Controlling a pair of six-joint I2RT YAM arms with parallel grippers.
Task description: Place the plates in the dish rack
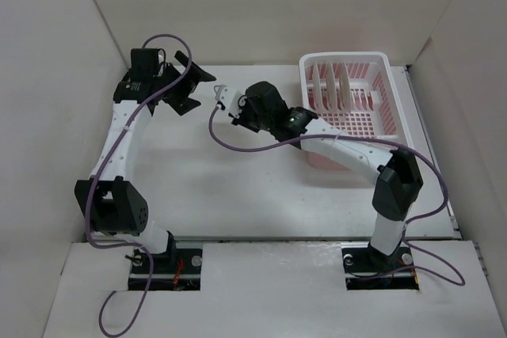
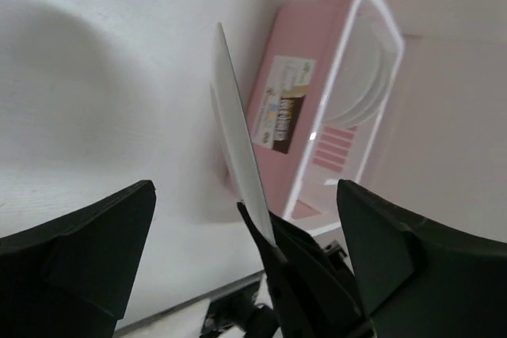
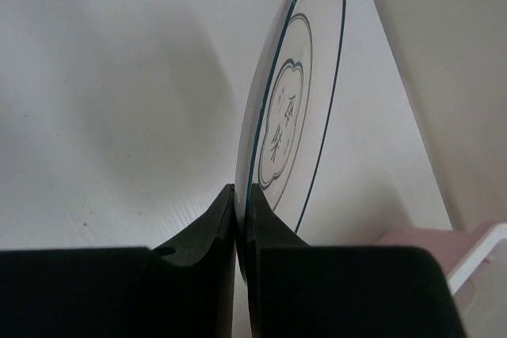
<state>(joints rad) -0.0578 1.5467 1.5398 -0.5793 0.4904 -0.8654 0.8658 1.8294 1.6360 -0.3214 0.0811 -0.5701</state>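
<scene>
The right jaws clench the green-rimmed plate (image 3: pixel 299 93) on edge, near the surface's (image 1: pixel 238 191) 11 o'clock. The left jaws gape at the plate's 9 o'clock; the dish rack (image 1: pixel 346 57) at 2 o'clock holds three upright plates (image 1: pixel 329 85).

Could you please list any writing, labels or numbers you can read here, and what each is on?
Centre of the green-rimmed plate: two dark characters, seen too obliquely to read.
Side of the dish rack, on a sticker: printed lettering, too blurred to read.
No other text is visible.
</scene>
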